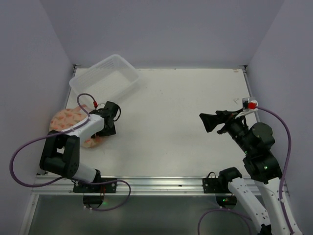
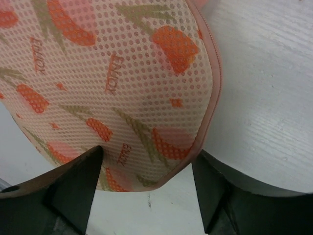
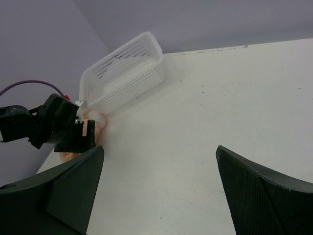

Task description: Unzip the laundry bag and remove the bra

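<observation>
The domed peach-pink mesh laundry bag [image 2: 146,73] carries orange-red and olive-green prints, with a pink zip edge [image 2: 216,78]; the perforated plastic basket [image 3: 127,78] and flat table [image 1: 176,127] are white.

The peach patterned laundry bag [image 1: 66,118] lies at the left edge of the bench [image 1: 171,127], partly under the left end effector [image 1: 106,131]. Just behind it is a white plastic basket [image 1: 105,78].
</observation>
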